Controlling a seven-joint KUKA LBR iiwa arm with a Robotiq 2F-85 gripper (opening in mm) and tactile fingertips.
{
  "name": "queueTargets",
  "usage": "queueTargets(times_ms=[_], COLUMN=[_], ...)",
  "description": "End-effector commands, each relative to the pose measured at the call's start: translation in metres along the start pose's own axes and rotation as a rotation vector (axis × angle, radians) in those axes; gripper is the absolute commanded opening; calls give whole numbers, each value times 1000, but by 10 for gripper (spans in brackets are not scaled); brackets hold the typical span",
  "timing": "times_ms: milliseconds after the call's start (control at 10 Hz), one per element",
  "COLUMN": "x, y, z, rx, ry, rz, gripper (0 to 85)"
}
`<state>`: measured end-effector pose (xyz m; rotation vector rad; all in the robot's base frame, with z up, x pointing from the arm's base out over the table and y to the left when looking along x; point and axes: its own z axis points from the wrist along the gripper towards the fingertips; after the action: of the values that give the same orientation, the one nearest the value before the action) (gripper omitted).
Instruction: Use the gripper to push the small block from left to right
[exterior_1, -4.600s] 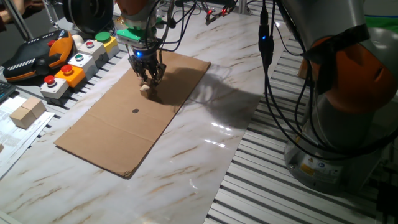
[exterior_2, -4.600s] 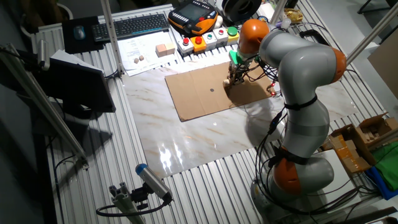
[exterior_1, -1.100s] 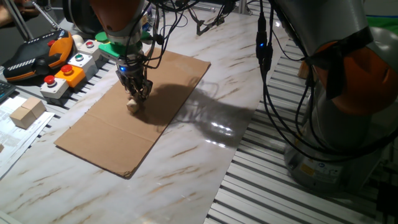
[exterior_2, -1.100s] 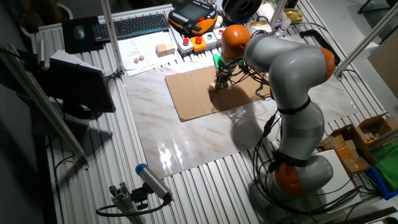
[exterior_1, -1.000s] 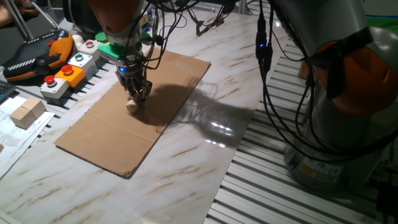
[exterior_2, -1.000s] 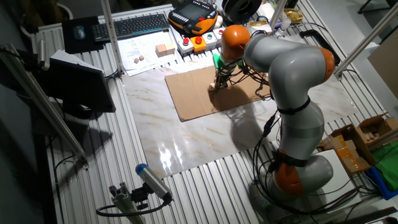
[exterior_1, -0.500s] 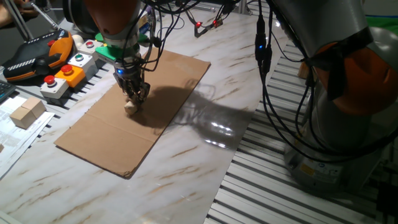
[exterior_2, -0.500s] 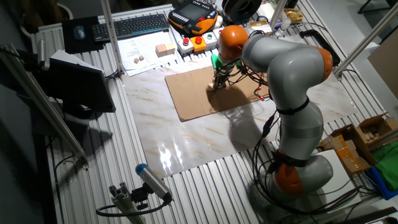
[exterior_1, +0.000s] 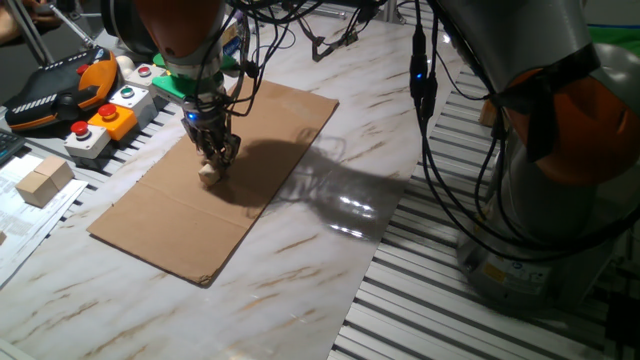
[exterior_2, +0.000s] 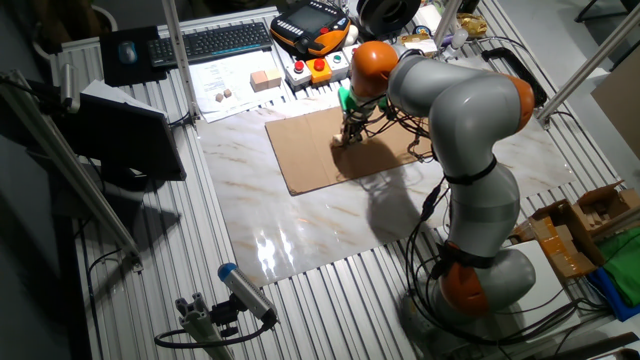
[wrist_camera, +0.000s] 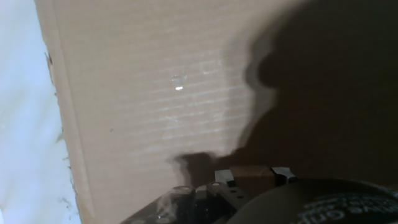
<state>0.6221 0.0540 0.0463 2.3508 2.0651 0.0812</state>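
The small block (exterior_1: 210, 175) is a pale wooden cube lying on a brown cardboard sheet (exterior_1: 180, 225) on the marble table. My gripper (exterior_1: 215, 158), black with a blue light above its fingers, stands upright right over the block with its tips down at it. In the hand view the block (wrist_camera: 252, 175) sits between the two fingertips (wrist_camera: 222, 177), which press close on either side. In the other fixed view the gripper (exterior_2: 345, 135) is at the sheet's middle, and the block (exterior_2: 338, 141) shows only as a pale speck at its tips.
Button boxes (exterior_1: 110, 110) and an orange pendant (exterior_1: 55, 90) line the table's far left edge. A larger wooden block (exterior_1: 42, 180) rests on papers beside them. Cables (exterior_1: 430, 120) hang over the table, and the arm's base (exterior_1: 560, 220) stands at the right.
Since 4.6 s ago the gripper and the block have travelled together along the cardboard toward its end nearer the papers. Over the last second they crept a little further the same way.
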Motion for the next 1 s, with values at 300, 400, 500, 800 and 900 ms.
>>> queueTargets(times_ms=[300,400,500,800,900], x=[0,0,0,0,0], y=[0,0,0,0,0], z=[0,0,0,0,0], rx=[-33,-41,-48,-42,-35], ry=[-10,0,-1,-4,2], rz=[-60,-67,-64,-32,-22], gripper=[7,7,7,7,7])
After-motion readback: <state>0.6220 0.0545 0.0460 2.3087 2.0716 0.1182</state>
